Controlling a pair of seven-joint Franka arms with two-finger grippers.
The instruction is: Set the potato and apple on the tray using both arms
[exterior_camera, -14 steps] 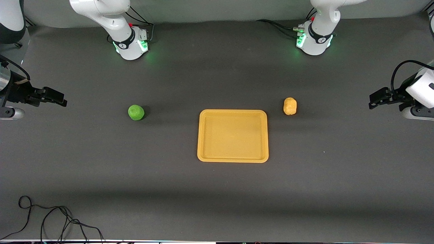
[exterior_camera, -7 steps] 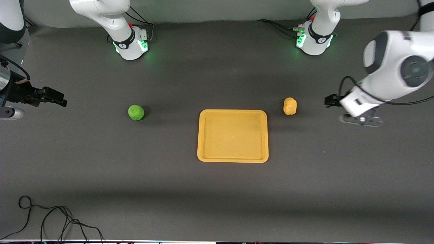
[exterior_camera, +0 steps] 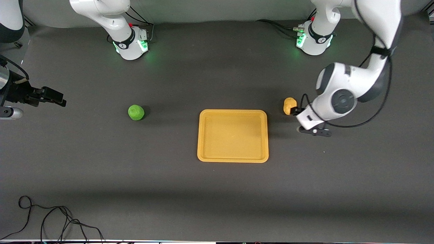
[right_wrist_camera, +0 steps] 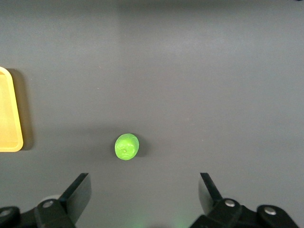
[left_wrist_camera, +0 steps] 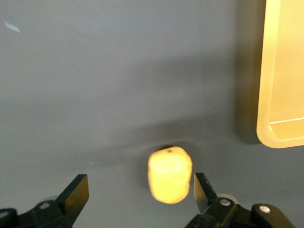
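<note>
The yellow-orange potato lies on the dark table beside the yellow-orange tray, toward the left arm's end. The green apple lies toward the right arm's end, apart from the tray. My left gripper is open over the potato. In the left wrist view the potato shows between the open fingers of the left gripper, close to one finger, with the tray's rim beside it. My right gripper waits open at the table's end. Its wrist view shows the gripper, the apple and the tray's corner.
The tray holds nothing. A loose black cable lies at the table's edge nearest the front camera, toward the right arm's end. The two arm bases stand farthest from that camera.
My left arm has swung in from the table's end, and its gripper now hangs over the potato. The right arm, apple, potato and tray have not moved.
</note>
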